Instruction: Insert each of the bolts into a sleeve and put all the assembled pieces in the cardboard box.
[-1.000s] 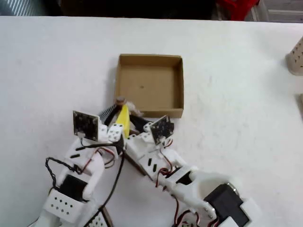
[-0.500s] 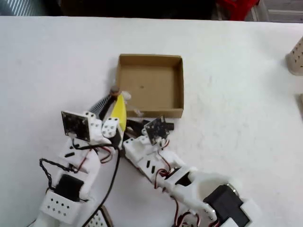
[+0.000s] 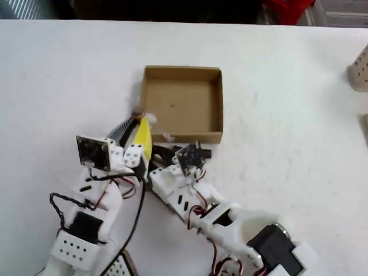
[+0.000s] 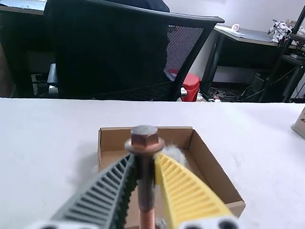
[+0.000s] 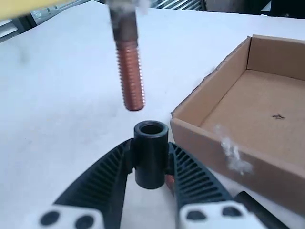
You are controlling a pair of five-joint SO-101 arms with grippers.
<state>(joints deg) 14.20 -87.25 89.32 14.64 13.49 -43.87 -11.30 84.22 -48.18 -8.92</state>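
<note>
Near the box's near-left corner, my left gripper (image 4: 143,162) pinches a copper-coloured hex bolt (image 4: 144,143) upright, ribbed grey and yellow fingers closed on its shank. Just under the threaded tip, not touching, my right gripper (image 5: 150,144) clamps a black tubular sleeve (image 5: 151,164), bore up. Beyond both sits the open cardboard box (image 3: 183,103), with white fluff (image 5: 231,151) on its near wall. White table (image 3: 287,86); black mesh chair (image 4: 119,47) far behind.

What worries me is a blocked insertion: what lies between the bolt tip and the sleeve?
Nothing. In the right wrist view a bare gap separates the tip of the bolt from the open mouth of the sleeve; the table lies behind.
</note>
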